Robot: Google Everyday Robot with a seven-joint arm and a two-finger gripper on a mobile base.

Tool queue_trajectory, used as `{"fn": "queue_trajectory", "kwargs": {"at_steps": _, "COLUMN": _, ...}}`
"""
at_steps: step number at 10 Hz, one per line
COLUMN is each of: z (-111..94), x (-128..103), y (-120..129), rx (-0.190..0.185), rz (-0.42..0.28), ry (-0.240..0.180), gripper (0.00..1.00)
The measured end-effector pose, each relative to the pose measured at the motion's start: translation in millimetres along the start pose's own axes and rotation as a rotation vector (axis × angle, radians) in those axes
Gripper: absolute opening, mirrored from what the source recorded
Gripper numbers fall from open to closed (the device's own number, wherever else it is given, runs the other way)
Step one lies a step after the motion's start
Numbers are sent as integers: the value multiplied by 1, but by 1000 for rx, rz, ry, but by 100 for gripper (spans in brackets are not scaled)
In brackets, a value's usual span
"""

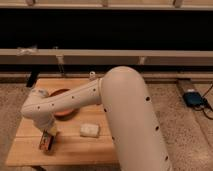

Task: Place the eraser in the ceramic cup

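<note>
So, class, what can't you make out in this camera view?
Camera view:
- Gripper, low over the table's front-left corner: its shut fingers are too small and dark to show whether they hold the eraser.
- Orange bowl: middle hidden by the arm.
- Cup: not found, perhaps behind the arm.
- Table's right side: hidden by the arm.

Arm stretched left, gripper low and clamped.
Single arm [127, 115]: thick upper link enters view from 5 o'clock and rises to ctr. Slimmer forearm [70, 100] then runs out toward 9 o'clock. Wrist [36, 109] at the far left end bends down toward 6 o'clock. Gripper [49, 140] hangs right under the wrist, approx 8 o'clock of frame. It points down w/ fingers closed on the eraser [46, 144].
</note>
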Motion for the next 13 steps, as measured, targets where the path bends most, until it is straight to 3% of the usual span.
{"fn": "queue_trajectory", "kwargs": {"at_steps": 2, "z": -6, "x": -5, "y": -3, "rx": -2, "rz": 38, "ry": -45, "gripper": 0}}
{"fn": "queue_trajectory", "kwargs": {"at_steps": 3, "z": -18, "x": -12, "y": -8, "rx": -11, "rz": 71, "ry": -86, "gripper": 0}}
{"fn": "queue_trajectory", "kwargs": {"at_steps": 8, "z": -69, "x": -37, "y": -23, "rx": -46, "rz": 143, "ry": -203, "gripper": 0}}
{"fn": "queue_trajectory", "kwargs": {"at_steps": 13, "z": -122, "x": -112, "y": -55, "rx": -80, "rz": 242, "ry": -283, "gripper": 0}}
